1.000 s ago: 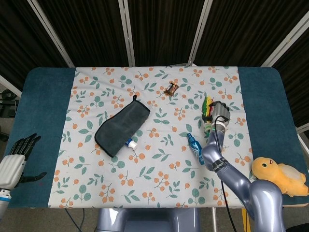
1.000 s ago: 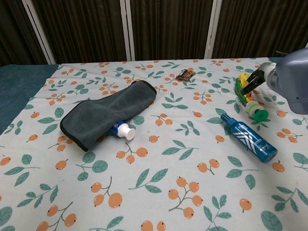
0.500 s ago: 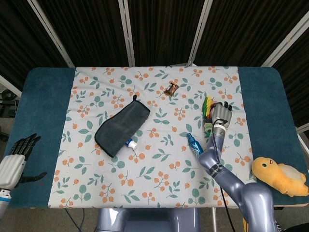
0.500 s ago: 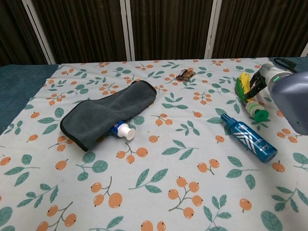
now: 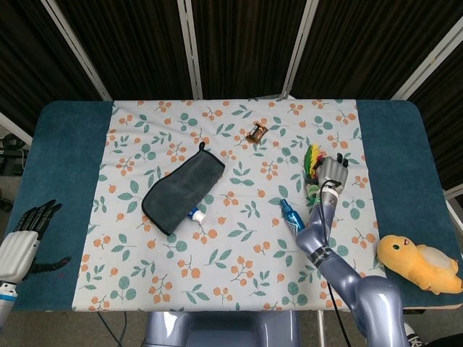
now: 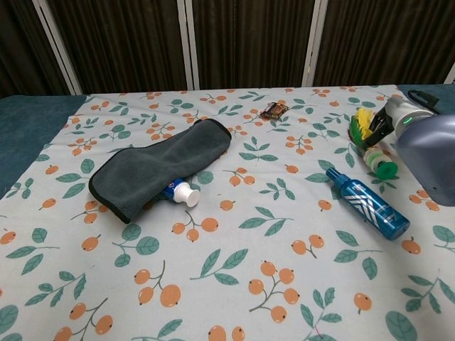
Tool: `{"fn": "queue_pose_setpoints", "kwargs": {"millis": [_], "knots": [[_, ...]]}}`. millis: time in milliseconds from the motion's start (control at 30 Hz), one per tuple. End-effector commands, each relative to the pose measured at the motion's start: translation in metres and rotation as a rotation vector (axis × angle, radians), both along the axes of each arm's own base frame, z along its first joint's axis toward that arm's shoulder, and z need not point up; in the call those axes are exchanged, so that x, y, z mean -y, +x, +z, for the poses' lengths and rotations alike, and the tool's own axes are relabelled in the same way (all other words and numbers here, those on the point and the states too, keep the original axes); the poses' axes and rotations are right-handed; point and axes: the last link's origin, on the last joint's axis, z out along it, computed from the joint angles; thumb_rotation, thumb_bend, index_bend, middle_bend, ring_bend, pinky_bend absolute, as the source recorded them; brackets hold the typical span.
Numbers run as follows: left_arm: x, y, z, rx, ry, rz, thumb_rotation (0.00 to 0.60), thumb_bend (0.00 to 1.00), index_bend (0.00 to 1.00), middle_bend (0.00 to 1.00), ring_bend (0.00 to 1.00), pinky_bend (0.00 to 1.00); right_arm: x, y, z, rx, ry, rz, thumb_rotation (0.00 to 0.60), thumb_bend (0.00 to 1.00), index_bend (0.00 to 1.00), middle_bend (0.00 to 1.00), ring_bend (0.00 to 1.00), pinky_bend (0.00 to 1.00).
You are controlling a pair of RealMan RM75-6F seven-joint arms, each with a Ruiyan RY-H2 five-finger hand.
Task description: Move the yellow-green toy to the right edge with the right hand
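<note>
Yellow-green toy [image 5: 312,168] lies on the floral cloth [image 5: 239,238], right of centre. Right hand [image 5: 331,170] touching its 3 o'clock side, fingers curled against it; firm hold unclear. Left hand [image 5: 25,230] open, off counter [image 5: 61,173] at 8 o'clock.

Mostly covered by the gray cloth [image 6: 160,165]: a toothpaste tube [image 6: 179,192], only its white cap end showing. Beside the blue bottle [image 6: 367,202], partly masked by the right hand [image 5: 331,170]: the yellow-green toy [image 6: 370,141], grip unclear. Cut by the frame's left edge: the left hand [image 5: 29,230]. Too small to read: the brown packet [image 5: 256,132].
</note>
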Motion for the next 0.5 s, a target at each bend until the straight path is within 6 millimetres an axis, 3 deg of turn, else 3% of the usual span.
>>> {"fn": "queue_pose_setpoints", "kwargs": {"millis": [33,500], "knots": [[0.0000,0.0000,0.0001,0.001,0.000,0.001,0.596,0.17,0.00,0.00,0.00,0.00,-0.0005,-0.0009,-0.0008,0.008,-0.005,-0.001,0.600,0.23,0.58,0.33,0.00,0.00],[0.0000,0.0003,0.0000,0.005,-0.004,0.001,0.598,0.17,0.00,0.00,0.00,0.00,-0.0001,0.0001,-0.0022,0.036,-0.005,-0.008,0.600,0.37,0.59,0.35,0.00,0.00]]}}
